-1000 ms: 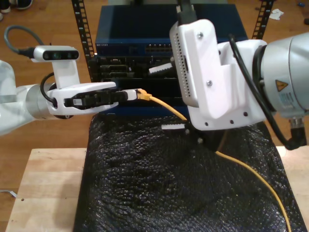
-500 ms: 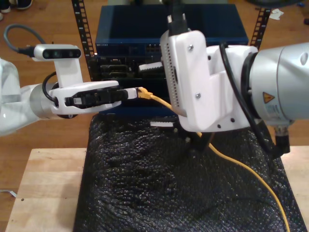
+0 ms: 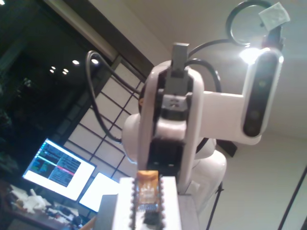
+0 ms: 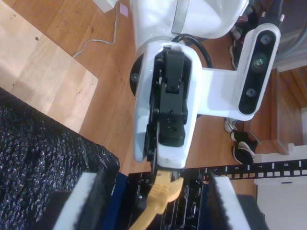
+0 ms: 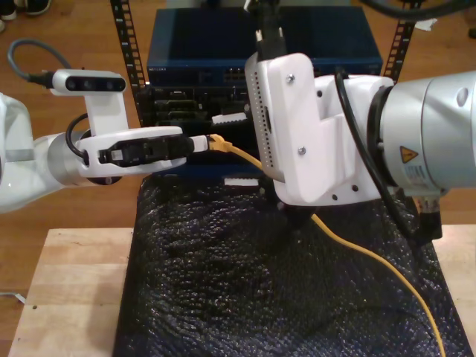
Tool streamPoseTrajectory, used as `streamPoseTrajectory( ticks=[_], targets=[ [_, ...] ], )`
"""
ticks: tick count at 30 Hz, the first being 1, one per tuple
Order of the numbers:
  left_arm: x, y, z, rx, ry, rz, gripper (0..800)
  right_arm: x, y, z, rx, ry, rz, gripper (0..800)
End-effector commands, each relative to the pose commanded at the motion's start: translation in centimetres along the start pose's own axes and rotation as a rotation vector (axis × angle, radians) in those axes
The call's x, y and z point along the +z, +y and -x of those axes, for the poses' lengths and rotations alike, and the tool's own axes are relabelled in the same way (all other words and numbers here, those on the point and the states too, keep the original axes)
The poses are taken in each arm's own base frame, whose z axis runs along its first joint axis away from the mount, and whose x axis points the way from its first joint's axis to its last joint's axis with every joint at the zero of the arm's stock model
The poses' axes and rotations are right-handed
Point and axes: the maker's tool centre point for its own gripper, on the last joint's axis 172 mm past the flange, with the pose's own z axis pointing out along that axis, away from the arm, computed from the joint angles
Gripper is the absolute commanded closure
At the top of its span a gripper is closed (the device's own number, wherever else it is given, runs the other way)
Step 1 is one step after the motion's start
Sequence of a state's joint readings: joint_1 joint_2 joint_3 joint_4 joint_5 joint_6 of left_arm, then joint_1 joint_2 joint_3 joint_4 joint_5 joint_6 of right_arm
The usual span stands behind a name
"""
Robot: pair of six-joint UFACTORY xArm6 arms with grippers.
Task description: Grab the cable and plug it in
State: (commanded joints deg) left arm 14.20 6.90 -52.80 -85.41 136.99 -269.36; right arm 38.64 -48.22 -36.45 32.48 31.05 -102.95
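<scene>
The yellow-orange cable [image 5: 357,249] runs from the exterior view's lower right up over the black mat. Its plug [image 5: 217,143] is at the tip of my first gripper [image 5: 201,144], which reaches in from the exterior view's left and is shut on it. The first wrist view shows the clear-orange plug [image 3: 146,189] clamped between the white pads [image 3: 125,206]. My second gripper [image 5: 236,150], on the large arm at the exterior view's right, is open. Its fingers [image 4: 86,203] stand either side of the cable [image 4: 160,191], just behind the plug and apart from it.
A blue network switch [image 5: 201,52] sits in a black rack behind the mat, with rows of ports [image 5: 178,111] just beyond the plug. The black bubble mat [image 5: 223,282] covers a wooden table [image 5: 67,290]. The second arm's body hides the exterior view's middle right.
My second arm has moved toward the exterior view's left, bringing its open fingers nearer the plug. My first gripper holds the plug in the same place.
</scene>
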Motion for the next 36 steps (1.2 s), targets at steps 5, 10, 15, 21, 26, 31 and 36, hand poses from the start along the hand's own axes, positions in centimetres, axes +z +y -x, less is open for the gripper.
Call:
streamPoseTrajectory(
  ticks=[5, 10, 15, 21, 26, 31, 36],
  targets=[
    [0.06, 0.03, 0.06, -0.002, -0.002, 0.003, 784, 0.11, 0.19, 0.39, 0.004, -0.009, 0.015, 358],
    [0.40, -0.07, 0.25, -0.008, -0.006, 0.011, 780, 0.21, 0.16, 0.44, 0.010, -0.009, 0.014, 416],
    [0.44, -0.08, 0.27, -0.009, -0.007, 0.012, 779, 0.16, 0.32, 0.47, 0.013, -0.010, 0.020, 446],
    [0.44, -0.08, 0.30, -0.010, -0.008, 0.012, 778, 0.15, 0.41, 0.60, 0.021, -0.012, 0.028, 507],
    [0.44, -0.08, 0.30, -0.010, -0.008, 0.012, 778, 0.15, 0.41, 0.59, 0.024, -0.011, 0.029, 535],
    [0.44, -0.08, 0.34, -0.011, -0.009, 0.012, 778, 0.15, 0.41, 0.59, 0.025, -0.011, 0.029, 561],
    [0.44, -0.08, 0.34, -0.011, -0.009, 0.012, 778, 0.19, 0.35, 0.57, 0.032, -0.007, 0.028, 601]
  ],
)
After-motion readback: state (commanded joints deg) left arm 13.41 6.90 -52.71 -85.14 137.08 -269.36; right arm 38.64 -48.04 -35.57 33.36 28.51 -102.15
